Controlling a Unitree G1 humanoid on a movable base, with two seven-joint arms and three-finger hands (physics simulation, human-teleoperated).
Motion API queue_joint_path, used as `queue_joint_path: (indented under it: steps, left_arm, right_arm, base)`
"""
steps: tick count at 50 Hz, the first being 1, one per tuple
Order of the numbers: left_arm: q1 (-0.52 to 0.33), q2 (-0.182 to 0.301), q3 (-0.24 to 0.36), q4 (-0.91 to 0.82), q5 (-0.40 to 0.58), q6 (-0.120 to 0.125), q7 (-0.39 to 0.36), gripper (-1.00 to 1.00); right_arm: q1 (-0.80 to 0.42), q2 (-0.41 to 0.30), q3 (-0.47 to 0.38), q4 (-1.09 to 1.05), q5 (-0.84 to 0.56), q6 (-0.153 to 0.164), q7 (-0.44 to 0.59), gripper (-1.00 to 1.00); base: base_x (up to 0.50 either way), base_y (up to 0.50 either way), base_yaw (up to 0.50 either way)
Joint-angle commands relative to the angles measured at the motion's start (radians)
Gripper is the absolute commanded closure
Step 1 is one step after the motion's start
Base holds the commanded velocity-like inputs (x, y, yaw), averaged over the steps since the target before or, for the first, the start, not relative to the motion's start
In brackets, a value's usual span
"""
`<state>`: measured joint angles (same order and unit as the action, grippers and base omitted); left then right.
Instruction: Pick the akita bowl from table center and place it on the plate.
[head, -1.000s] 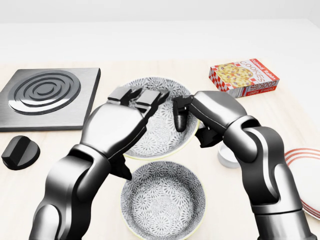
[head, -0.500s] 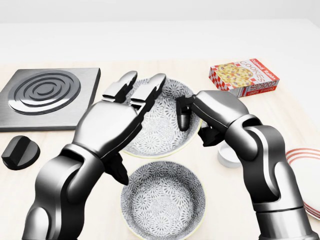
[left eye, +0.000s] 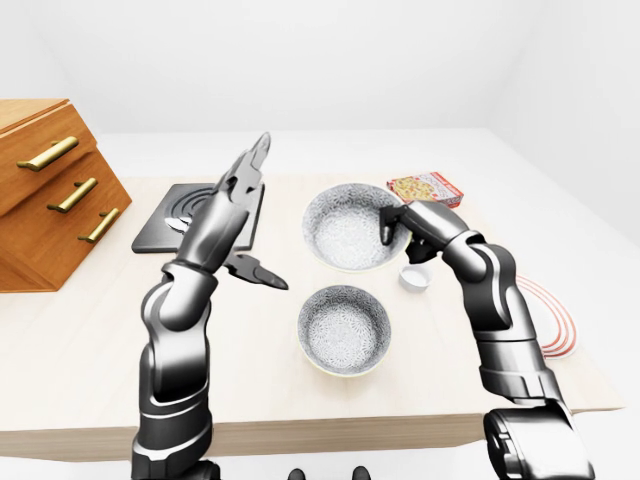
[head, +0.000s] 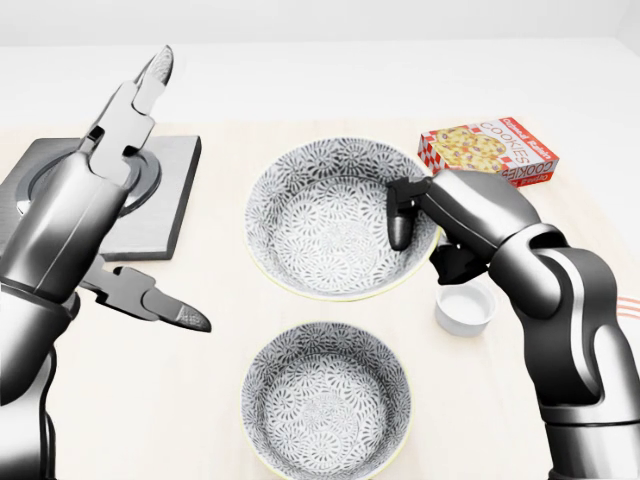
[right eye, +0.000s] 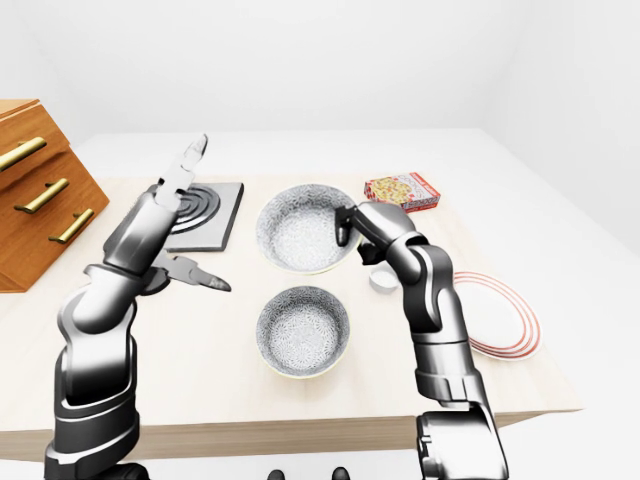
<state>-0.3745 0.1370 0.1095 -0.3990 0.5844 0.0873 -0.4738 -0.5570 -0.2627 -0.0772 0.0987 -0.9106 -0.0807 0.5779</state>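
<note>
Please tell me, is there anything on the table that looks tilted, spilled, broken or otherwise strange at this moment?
Yes: the upper bowl sits tipped, its right rim pinched by the right hand and lifted. The lower bowl, cookie box, small white cup and plate look normal. Nothing is spilled or broken.

A small white cup (head: 465, 307) stands between bowl (head: 335, 230) and plate (right eye: 500, 322).

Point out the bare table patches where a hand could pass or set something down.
Bare: left of the small bowl, below the burner plate, and between cookie box and striped plate. Crowded: around the large bowl, right hand and white cup.
</note>
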Motion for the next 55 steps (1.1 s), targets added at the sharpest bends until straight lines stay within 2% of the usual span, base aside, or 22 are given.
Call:
queue_joint_path:
  steps: [1,3,12,20,32,39,49,55]
  left_arm:
    - [0.046,0.05,0.053,0.053,-0.245,0.0,0.145,-1.0]
    - [0.048,0.051,0.056,0.072,-0.262,0.0,0.165,-1.0]
    - [-0.012,0.09,0.062,0.371,-0.342,0.0,0.26,-1.0]
    - [-0.001,0.087,0.051,0.404,-0.362,0.0,0.281,-1.0]
    - [0.031,0.073,0.044,0.367,-0.353,0.0,0.281,-1.0]
    - [0.044,0.063,0.04,0.351,-0.346,0.0,0.28,-1.0]
    - [0.065,0.053,0.035,0.339,-0.34,0.0,0.28,-1.0]
    - [0.074,0.045,0.027,0.344,-0.334,0.0,0.282,-1.0]
  right_arm:
    - [0.065,-0.04,-0.049,-0.099,0.223,0.069,0.015,1.0]
    - [0.083,-0.046,-0.061,-0.126,0.231,0.077,0.025,1.0]
    - [0.204,-0.09,-0.146,-0.266,0.277,0.113,0.074,1.0]
    - [0.289,-0.109,-0.217,-0.33,0.315,0.131,0.088,1.0]
    - [0.405,-0.145,-0.352,-0.368,0.375,0.097,0.102,1.0]
    - [0.425,-0.15,-0.388,-0.365,0.381,0.096,0.097,1.0]
    - [0.498,-0.145,-0.465,-0.34,0.401,0.046,0.076,1.0]
    - [0.508,-0.155,-0.498,-0.31,0.41,0.039,0.062,1.0]
  base:
    - [0.0,0.0,0.0]
    - [0.0,0.0,0.0]
    - [0.0,0.0,0.0]
    - [0.0,0.0,0.0]
    - [0.0,0.0,0.0]
    - [0.0,0.0,0.0]
    - [0.0,0.0,0.0]
    - [0.0,0.0,0.0]
